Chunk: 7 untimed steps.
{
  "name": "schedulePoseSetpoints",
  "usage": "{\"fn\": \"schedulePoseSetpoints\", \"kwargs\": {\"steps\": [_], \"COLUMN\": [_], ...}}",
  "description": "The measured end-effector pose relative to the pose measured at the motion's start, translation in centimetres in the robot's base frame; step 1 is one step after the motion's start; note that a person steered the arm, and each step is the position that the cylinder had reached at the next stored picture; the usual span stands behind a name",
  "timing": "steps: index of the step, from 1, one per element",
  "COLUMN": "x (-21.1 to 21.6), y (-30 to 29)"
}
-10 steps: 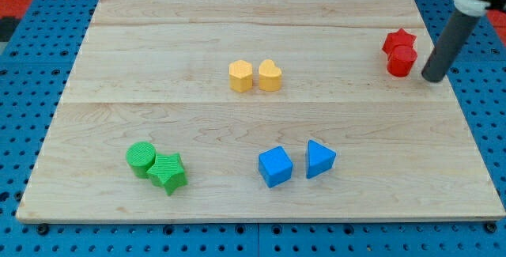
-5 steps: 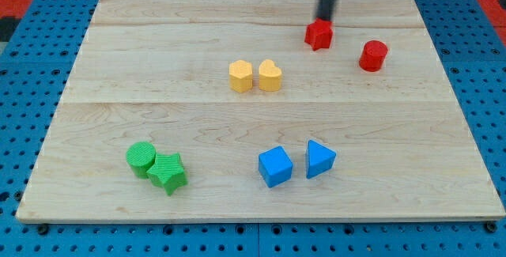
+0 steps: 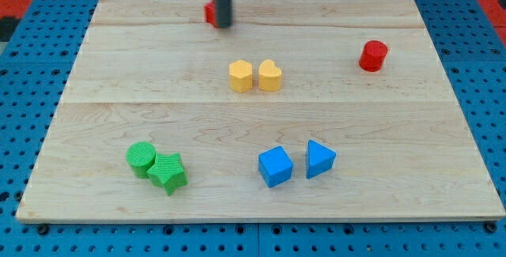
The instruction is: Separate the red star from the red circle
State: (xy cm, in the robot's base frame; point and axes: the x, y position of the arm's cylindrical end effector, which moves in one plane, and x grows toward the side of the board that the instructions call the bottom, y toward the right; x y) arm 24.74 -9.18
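Two red blocks well apart on bench (image 3: 443,130); no jaws on this rig, just rod.
Red star (image 3: 210,13) near view's top, mostly hidden behind my tip (image 3: 224,25), touching its right side; red circle (image 3: 373,55) far right. Likely light, rigid, slides easily; push flat on a side, not a point.

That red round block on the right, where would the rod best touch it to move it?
It cannot grip, only push. My tip would best meet the red circle low on its curved side, centred so it does not slip off, probably from the view's left, pushing it further from the red star.
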Motion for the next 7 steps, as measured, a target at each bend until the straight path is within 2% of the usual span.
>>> {"fn": "schedulePoseSetpoints", "kwargs": {"steps": [1, 2, 3, 4, 5, 6, 7], "x": [-1.5, -4.9, -5.1, -3.3, -3.4, -5.6, -5.4], "y": [1.5, 3.5, 0.2, -5.8, -8.0, -7.1, -8.6]}}
